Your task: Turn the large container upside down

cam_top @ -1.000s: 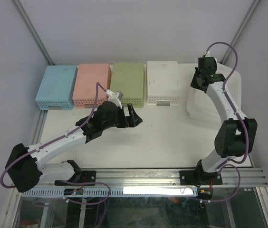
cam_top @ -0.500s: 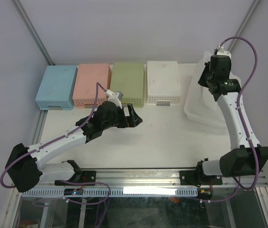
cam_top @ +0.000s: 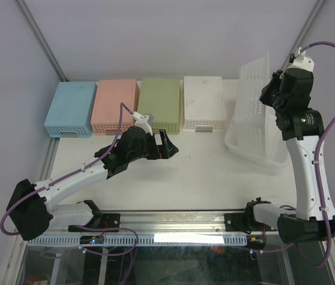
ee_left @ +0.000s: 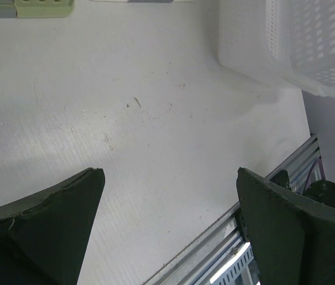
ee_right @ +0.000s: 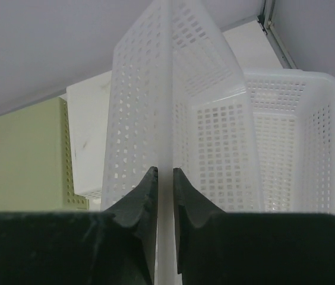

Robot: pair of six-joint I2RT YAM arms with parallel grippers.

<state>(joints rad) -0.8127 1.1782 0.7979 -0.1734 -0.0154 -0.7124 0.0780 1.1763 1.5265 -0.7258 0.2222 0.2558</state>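
Right tool [ee_right: 162, 172] is pinched shut on a long side wall of the large container [cam_top: 252, 113]. The container is just right of the white bin [cam_top: 203, 102], tipped up on its lower edge inside a second white container (the tool's up at the raised rim). Left tool [cam_top: 167, 144] hangs spread wide, front-left of the white bin.

Four bins lined the back of the surface [cam_top: 209, 172], left to right: first bin [cam_top: 69, 108], second bin [cam_top: 115, 105], third bin [cam_top: 160, 104], fourth bin [cam_top: 203, 102]. Right of the fourth, the large container [cam_top: 253, 113] stood tilted up on one edge, its raised rim between the right pincer [ee_right: 164, 172] fingers. The left pincer [ee_left: 167, 172] hung before the third bin.
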